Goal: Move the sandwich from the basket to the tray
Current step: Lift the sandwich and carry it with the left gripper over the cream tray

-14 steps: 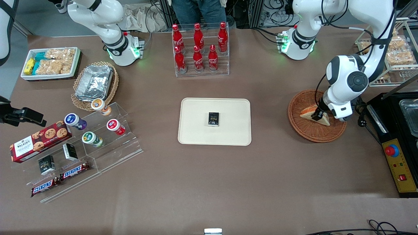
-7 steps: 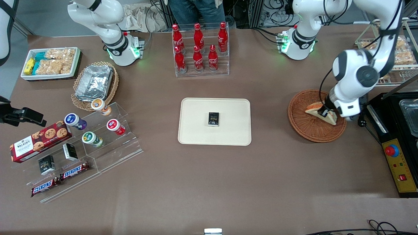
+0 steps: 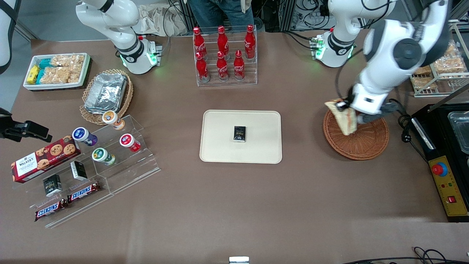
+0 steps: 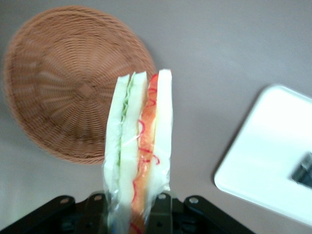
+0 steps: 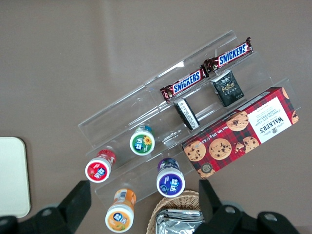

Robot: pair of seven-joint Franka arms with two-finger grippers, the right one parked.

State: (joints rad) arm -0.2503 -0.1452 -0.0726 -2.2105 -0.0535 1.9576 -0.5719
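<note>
Gripper (image 3: 343, 107) at frame right — jaws clamped on sandwich (image 3: 344, 119), held above wicker basket (image 3: 362, 143) rim; tray (image 3: 223, 146) at centre.

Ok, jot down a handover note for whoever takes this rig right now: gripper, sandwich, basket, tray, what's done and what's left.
Gripper: shut on the sandwich, held in the air over the basket's rim nearest the tray.
Basket: holds nothing now.
Tray: mid-table, toward the parked arm's end from the basket; a small dark box lies at its middle.
Done: sandwich gripped and raised.
Left: carry it to the tray, set it on a bare part beside the box, release.
</note>
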